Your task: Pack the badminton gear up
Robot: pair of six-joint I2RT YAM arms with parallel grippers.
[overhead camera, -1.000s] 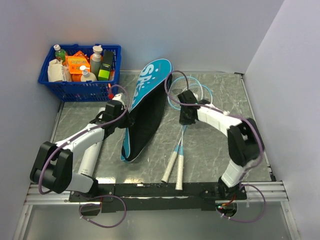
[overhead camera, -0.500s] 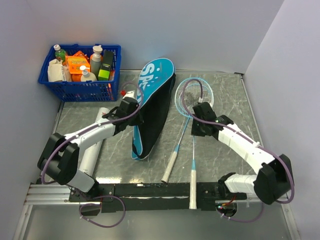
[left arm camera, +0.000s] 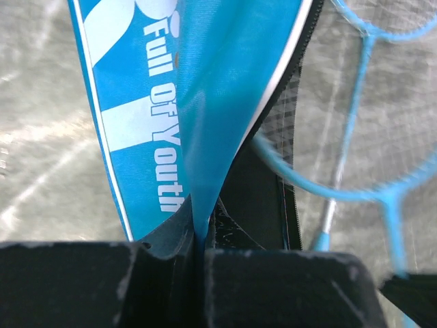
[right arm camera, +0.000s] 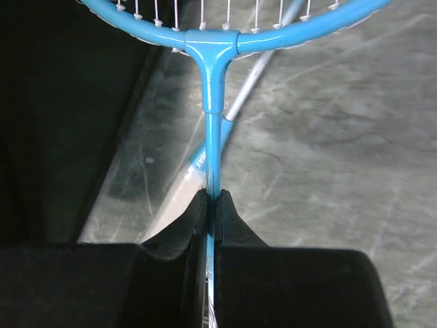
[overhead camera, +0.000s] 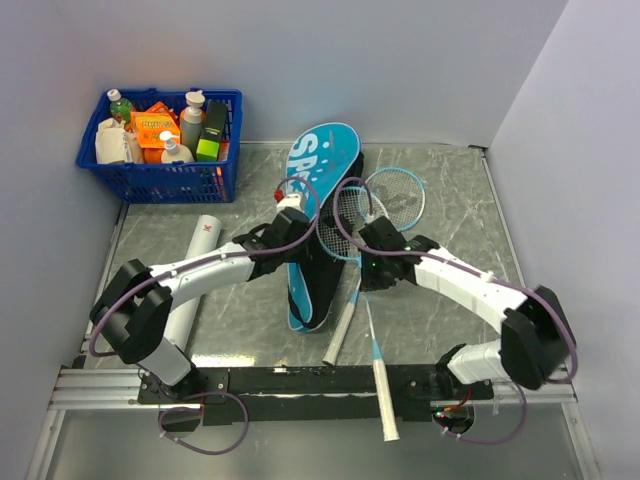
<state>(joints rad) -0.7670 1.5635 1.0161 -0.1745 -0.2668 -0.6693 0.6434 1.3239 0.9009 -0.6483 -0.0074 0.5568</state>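
Teal cover (overhead camera: 322,165) lies on the table (overhead camera: 440,330), running from centre toward 12 o'clock w/ lettered end far; black inner side shows along its 3 o'clock edge & at the near end; top flap is lifted. Left jaws are pressed together on the edge of that teal flap; in the left wrist view the fabric (left arm camera: 218,102) rises straight out of the pinch, w/ white lettering "Full of Youth" beside it.

Light-blue racket (right arm camera: 211,68) is at approx 3 o'clock of the cover, touching it; its head overlaps the cover's black inner side, and its shaft runs toward 6 o'clock; its white handle (overhead camera: 384,405) sticks out over the near rail (overhead camera: 300,380). Right jaws are shut on the thin shaft, just below the T-joint under the head.

Second racket (overhead camera: 398,195) has its head at approx 1 o'clock, beside the cover's far end; its shaft crosses under the held one, and its handle (overhead camera: 340,338) lies just beside the cover's near tip.

White tube (overhead camera: 190,285) is at 8–9 o'clock, lengthwise, partly under the left arm (overhead camera: 200,268), well apart from the cover. Right arm (overhead camera: 460,285) reaches in from 4 o'clock. Blue basket (overhead camera: 150,180) of bottles & boxes sits at 10–11 o'clock, at the far-left corner.
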